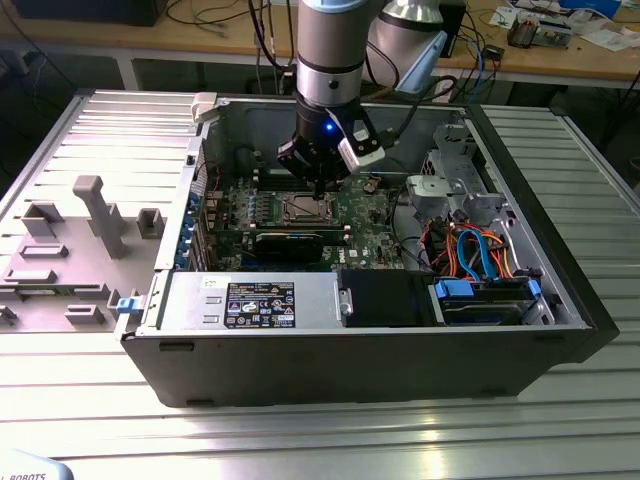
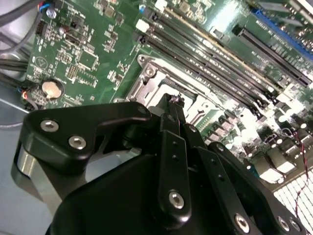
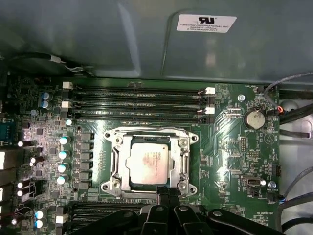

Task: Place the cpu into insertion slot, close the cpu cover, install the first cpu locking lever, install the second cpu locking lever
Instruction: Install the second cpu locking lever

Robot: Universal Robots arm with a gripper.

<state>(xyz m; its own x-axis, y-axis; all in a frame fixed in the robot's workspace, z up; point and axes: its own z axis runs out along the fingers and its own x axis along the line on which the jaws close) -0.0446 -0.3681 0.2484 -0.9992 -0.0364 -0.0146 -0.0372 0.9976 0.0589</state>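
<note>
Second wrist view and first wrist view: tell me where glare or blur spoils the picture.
In the second wrist view, glare washes out the green circuit board beside the long black slots, and the black pincer up close looks soft. In the first wrist view, the silvery-grey square cpu looks evenly lit; small capacitors glint.

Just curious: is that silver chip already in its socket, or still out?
In: the cpu lies flat inside the insertion slot, framed by the metal rim.
</note>
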